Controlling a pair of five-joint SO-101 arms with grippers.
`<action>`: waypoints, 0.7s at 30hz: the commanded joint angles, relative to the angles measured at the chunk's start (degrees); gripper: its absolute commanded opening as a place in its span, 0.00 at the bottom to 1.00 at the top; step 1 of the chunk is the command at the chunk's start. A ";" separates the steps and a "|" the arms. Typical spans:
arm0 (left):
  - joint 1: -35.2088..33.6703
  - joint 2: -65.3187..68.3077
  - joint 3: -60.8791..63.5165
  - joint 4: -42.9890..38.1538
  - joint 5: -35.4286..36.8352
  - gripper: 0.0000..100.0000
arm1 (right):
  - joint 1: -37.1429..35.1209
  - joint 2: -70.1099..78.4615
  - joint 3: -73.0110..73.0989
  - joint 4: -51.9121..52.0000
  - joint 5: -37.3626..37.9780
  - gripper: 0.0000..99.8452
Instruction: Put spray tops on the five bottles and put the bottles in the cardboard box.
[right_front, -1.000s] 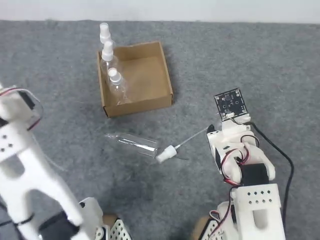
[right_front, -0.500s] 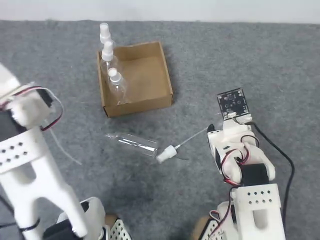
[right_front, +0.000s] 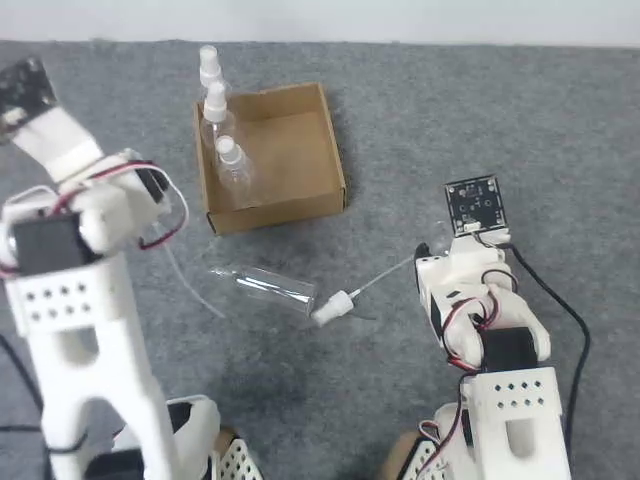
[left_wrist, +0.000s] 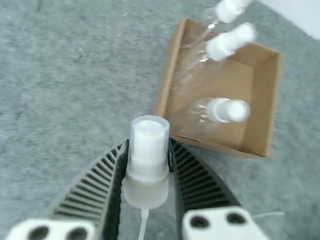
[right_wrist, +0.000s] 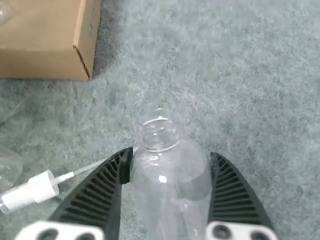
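Clear plastic bottle (right_wrist: 172, 185), open at the neck and upright, sits in the right claw (right_wrist: 170, 156), whose jaws close around its body just below the shoulder. It looks light and thin-walled, so a hard squeeze would likely dent it, and its smooth sides could slip. Holding it at the wide part of the body, as now, seems the safest place.

The left claw (left_wrist: 147, 146) is clamped on a white spray top (left_wrist: 147, 160) at its collar, with the thin tube hanging down between the jaws. The collar looks stiff enough to hold firmly. The tube is slender and probably bends, so it will need careful aiming into the neck.

A second uncapped bottle (right_front: 272, 288) lies on its side on the grey carpet (right_front: 500, 120), its base just beside a loose spray top (right_front: 334, 308). Further off, the cardboard box (right_front: 285, 208) holds three capped bottles (right_front: 235, 170) lined along one wall.
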 joint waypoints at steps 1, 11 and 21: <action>2.99 -8.26 1.80 -2.20 2.02 0.01 | 0.13 -1.54 0.88 -2.59 -0.62 0.12; 8.62 -28.40 22.55 -16.53 6.15 0.01 | 0.04 -1.54 0.88 -2.42 -0.70 0.13; 8.62 -35.78 30.73 -22.77 6.15 0.01 | -3.03 -1.54 0.88 -2.33 -0.70 0.13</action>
